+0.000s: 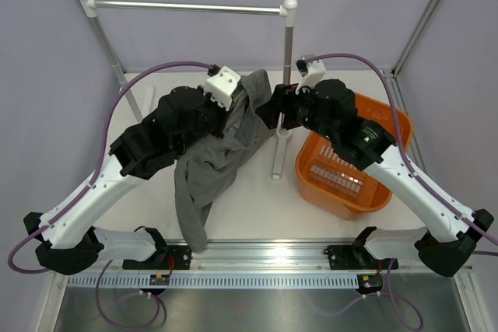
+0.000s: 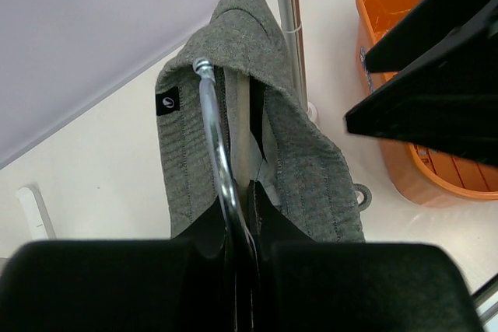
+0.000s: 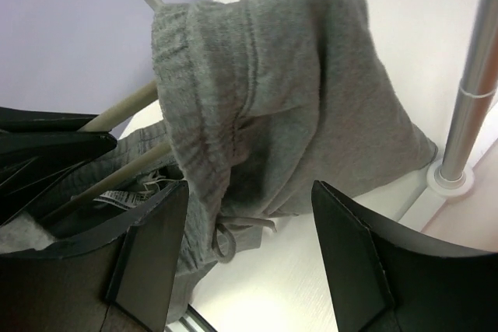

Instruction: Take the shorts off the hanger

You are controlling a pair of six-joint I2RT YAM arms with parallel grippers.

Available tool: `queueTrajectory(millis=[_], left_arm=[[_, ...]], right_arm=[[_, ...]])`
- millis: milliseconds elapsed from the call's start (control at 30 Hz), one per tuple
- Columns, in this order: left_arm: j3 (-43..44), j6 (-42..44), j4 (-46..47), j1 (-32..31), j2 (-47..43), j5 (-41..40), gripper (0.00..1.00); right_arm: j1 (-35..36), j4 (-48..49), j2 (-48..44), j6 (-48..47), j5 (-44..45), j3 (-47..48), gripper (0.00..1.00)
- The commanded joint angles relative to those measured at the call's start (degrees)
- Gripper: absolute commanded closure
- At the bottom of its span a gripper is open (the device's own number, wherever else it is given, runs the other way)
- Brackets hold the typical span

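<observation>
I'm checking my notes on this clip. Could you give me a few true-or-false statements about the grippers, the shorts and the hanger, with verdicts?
1. The left gripper is shut on the wire of the hanger. True.
2. The right gripper is clamped on the shorts. False: its fingers are spread open, with the shorts in front of them.
3. The shorts lie in the basket. False: they drape over the hanger and trail down toward the table, left of the basket.
4. Nothing hangs on the rail. True.
</observation>
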Motion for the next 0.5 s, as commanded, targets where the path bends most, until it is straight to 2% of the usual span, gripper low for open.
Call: queueTrajectory(millis=[0,467], left_arm=[[2.10,0.82,4.92,-1.78,0.20,-4.87,1.00],[2.71,1.70,4.74,-4.33,1.70,-7.07,1.00]], right_arm=[[2.71,-0.65,1.35,-1.81,6.66,2.82,0.27],[5.18,-1.00,5.04,-2.42,10.87,5.02,0.30]])
